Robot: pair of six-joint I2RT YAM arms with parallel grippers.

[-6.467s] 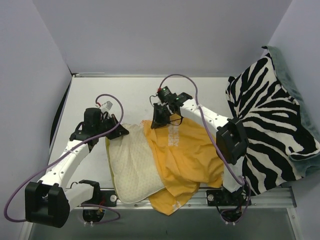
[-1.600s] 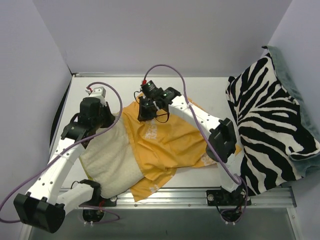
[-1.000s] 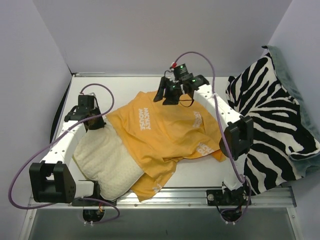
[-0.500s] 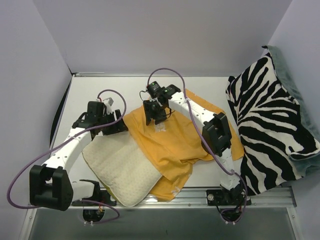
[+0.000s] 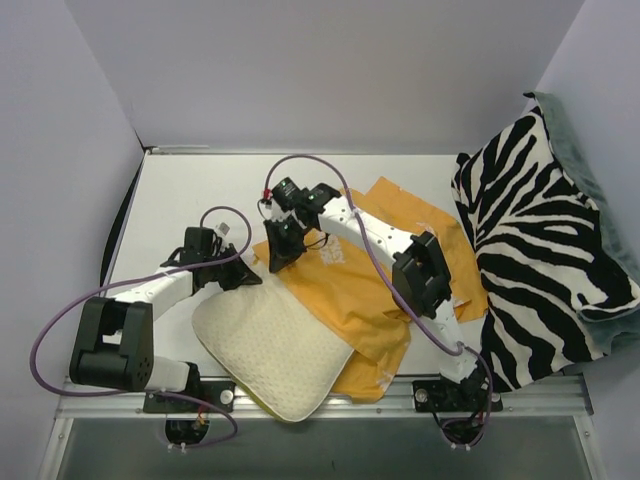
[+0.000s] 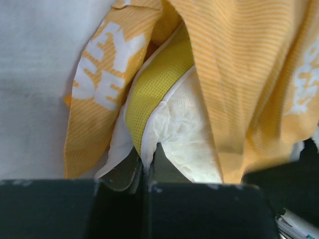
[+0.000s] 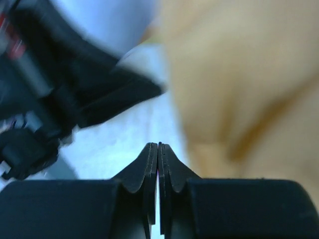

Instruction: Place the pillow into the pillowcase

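A white table [image 5: 200, 190] closed in by pale lilac walls [image 5: 330, 70], with a zebra-striped cushion [image 5: 540, 240] leaning against the wall at 3 o'clock

The pillow [image 5: 275, 350] lies flat at about 6 to 7 o'clock of the table, its near corner reaching the table's front rail. Most of its bumpy cream face is bare. The orange pillowcase [image 5: 360, 290] is spread crumpled from the table's middle toward 4 o'clock and overlaps the pillow's edge on the 2 o'clock side.

The left gripper [image 5: 243, 277] sits low at the pillow's 11 o'clock corner. In the left wrist view its fingers [image 6: 132, 172] are pressed together on the thin white rim of the pillow [image 6: 184, 129], pinching it just below the yellow-green trim [image 6: 154, 89]. There the pillowcase [image 6: 234, 74] hangs in folds on both sides of that corner, white lettering showing on the fold at 9 o'clock.

The right gripper [image 5: 275, 262] hangs just beside the left one, at its 1 o'clock, over the pillowcase's edge. In the blurred right wrist view the right gripper [image 7: 158, 154] has its fingers pressed together with nothing between them, orange cloth [image 7: 239, 74] beyond at 2 o'clock
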